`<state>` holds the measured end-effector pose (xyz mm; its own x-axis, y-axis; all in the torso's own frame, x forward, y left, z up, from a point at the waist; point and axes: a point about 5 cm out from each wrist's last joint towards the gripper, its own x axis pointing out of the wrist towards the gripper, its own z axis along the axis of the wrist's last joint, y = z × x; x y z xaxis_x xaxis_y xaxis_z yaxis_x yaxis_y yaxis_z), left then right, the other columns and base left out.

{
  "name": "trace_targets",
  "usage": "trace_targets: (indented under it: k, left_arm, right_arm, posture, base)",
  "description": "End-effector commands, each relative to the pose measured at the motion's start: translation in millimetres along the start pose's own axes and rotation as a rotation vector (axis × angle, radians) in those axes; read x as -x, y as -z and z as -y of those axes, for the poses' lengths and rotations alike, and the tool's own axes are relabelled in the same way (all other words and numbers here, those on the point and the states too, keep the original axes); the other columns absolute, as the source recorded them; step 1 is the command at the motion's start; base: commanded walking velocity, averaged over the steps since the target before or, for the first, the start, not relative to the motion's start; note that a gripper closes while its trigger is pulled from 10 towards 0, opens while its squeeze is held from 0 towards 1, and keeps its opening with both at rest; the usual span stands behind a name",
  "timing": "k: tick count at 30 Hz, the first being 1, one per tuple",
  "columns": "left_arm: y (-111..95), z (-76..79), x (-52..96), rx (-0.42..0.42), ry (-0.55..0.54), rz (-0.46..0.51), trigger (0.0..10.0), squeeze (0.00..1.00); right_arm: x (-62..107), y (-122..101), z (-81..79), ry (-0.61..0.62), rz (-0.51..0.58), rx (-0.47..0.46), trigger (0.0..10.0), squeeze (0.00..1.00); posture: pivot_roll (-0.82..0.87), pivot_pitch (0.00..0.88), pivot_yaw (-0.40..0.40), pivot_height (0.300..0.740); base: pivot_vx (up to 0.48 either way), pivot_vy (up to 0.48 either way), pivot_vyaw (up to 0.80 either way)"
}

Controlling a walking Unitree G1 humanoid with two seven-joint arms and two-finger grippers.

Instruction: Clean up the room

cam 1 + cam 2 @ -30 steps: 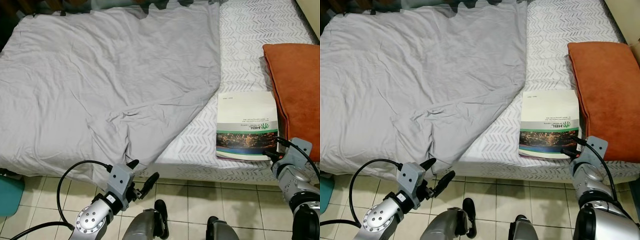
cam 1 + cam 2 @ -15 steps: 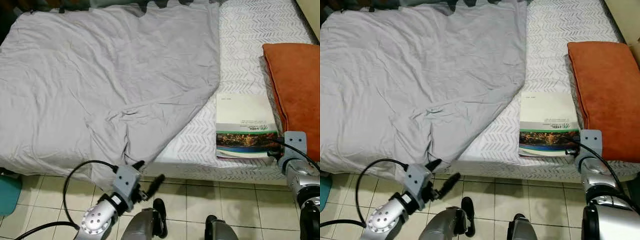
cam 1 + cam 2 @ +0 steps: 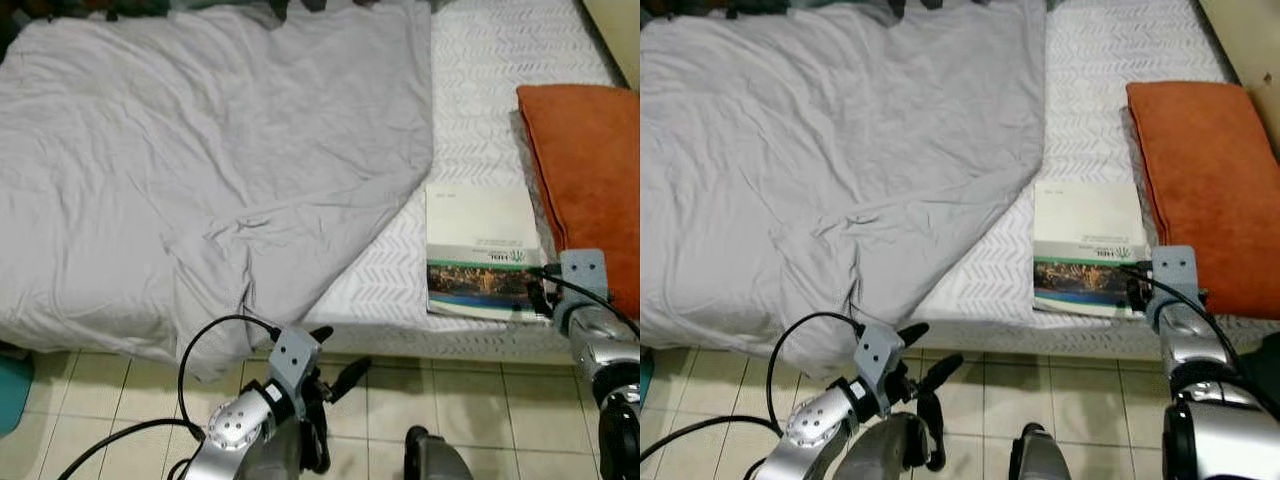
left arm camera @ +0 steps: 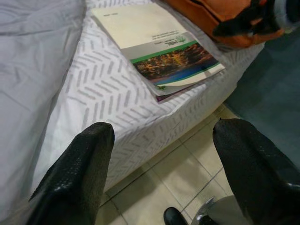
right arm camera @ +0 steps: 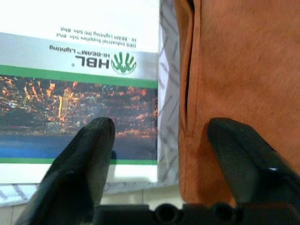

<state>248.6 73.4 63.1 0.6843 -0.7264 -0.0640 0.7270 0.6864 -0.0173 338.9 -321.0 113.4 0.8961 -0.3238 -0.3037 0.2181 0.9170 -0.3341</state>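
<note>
A catalogue (image 3: 478,252) with an HBL logo lies flat at the near edge of the bed (image 3: 480,110), between the rumpled grey duvet (image 3: 200,160) and the orange pillow (image 3: 585,170), which it lies just beside. The right gripper (image 5: 159,154) sits at the catalogue's near right corner, fingers apart, one over the cover and one over the pillow, apparently lining up to grip that edge. The left gripper (image 3: 335,355) hangs spread above the tiled floor (image 3: 100,390), clear of the reach.
</note>
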Motion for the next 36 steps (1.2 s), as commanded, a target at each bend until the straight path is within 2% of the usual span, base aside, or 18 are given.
trace_targets:
  k: [1,3,7,9,13,18,19,22,23,25,26,27,32,36]
  left_arm:
    - [3.8,-6.8,6.7,0.006,-0.04,-0.01,10.0,0.0]
    - [2.4,-8.6,7.6,0.016,-0.053,0.001,10.0,0.0]
    - [2.5,-16.5,17.3,0.038,-0.134,0.014,10.0,0.0]
    - [6.1,-21.8,22.3,0.056,-0.182,0.003,10.0,0.0]
    - [5.3,-34.0,29.1,0.064,-0.277,0.009,10.0,0.0]
    - [-1.8,-47.6,23.0,0.047,-0.35,0.024,10.0,0.0]
    - [-1.8,-47.6,23.0,0.047,-0.35,0.024,10.0,0.0]
    - [-7.1,-53.7,14.4,0.028,-0.376,0.041,10.0,0.0]
    - [-7.1,-53.7,14.4,0.028,-0.376,0.041,10.0,0.0]
    - [-10.8,-58.9,5.9,-0.003,-0.394,0.036,10.0,0.0]
    - [-12.2,-61.6,1.9,0.01,-0.399,0.038,10.0,0.0]
    - [-13.2,-64.9,-1.7,0.025,-0.412,0.038,10.0,0.0]
    - [-13.3,-71.6,-7.5,0.084,-0.464,0.035,10.0,0.0]
    - [-11.5,-75.8,2.0,0.036,-0.529,0.027,10.0,0.0]
  right_arm:
    - [-1.0,-12.7,3.4,0.012,0.061,0.079,10.0,1.0]
    - [-1.5,-21.2,3.5,0.016,0.102,0.095,10.0,1.0]
    - [-0.2,-45.0,-5.1,0.003,0.268,0.084,10.0,1.0]
    - [2.7,-44.1,-14.5,-0.008,0.325,0.022,10.0,1.0]
    - [17.4,-24.4,-43.5,-0.047,0.408,-0.109,10.0,1.0]
    - [49.6,8.6,-83.3,-0.091,0.413,-0.337,10.0,1.0]
    - [49.6,8.6,-83.3,-0.091,0.413,-0.337,10.0,1.0]
    - [67.2,24.2,-105.9,-0.156,0.391,-0.375,10.0,1.0]
    - [67.2,24.2,-105.9,-0.156,0.391,-0.375,10.0,1.0]
    - [80.0,36.1,-120.8,-0.216,0.379,-0.352,10.0,1.0]
    - [82.3,40.4,-120.8,-0.209,0.367,-0.326,10.0,0.96]
    - [81.9,44.2,-118.9,-0.204,0.354,-0.321,10.0,0.0]
    - [78.1,48.7,-107.7,-0.185,0.325,-0.317,10.0,0.0]
    - [79.7,54.6,-101.7,-0.181,0.307,-0.295,10.0,0.0]
  posture:
    - [0.08,0.358,0.12,0.74]
    - [0.08,0.35,0.116,0.74]
    - [0.05,0.292,0.092,0.74]
    - [0.03,0.242,0.075,0.74]
    - [0.01,0.163,0.057,0.74]
    - [-0.02,0.055,0.043,0.74]
    - [-0.02,0.055,0.043,0.74]
    - [-0.05,0.007,0.049,0.74]
    - [-0.05,0.007,0.049,0.74]
    - [-0.06,0.0,0.056,0.74]
    - [-0.07,0.0,0.058,0.74]
    - [-0.08,0.0,0.062,0.74]
    - [-0.09,0.0,0.068,0.74]
    - [-0.09,0.0,0.069,0.74]
  base:
    - [0.0,0.0,0.0]
    - [0.0,0.0,0.0]
    - [0.0,0.0,0.0]
    - [0.0,0.0,0.0]
    - [0.0,0.0,0.0]
    - [0.0,0.0,0.0]
    - [0.0,0.0,0.0]
    - [0.0,0.0,0.0]
    - [0.0,0.0,0.0]
    - [0.0,0.0,0.0]
    - [0.0,0.0,0.0]
    - [0.0,0.0,0.0]
    - [0.0,0.288,0.0]
    - [0.0,0.48,0.0]
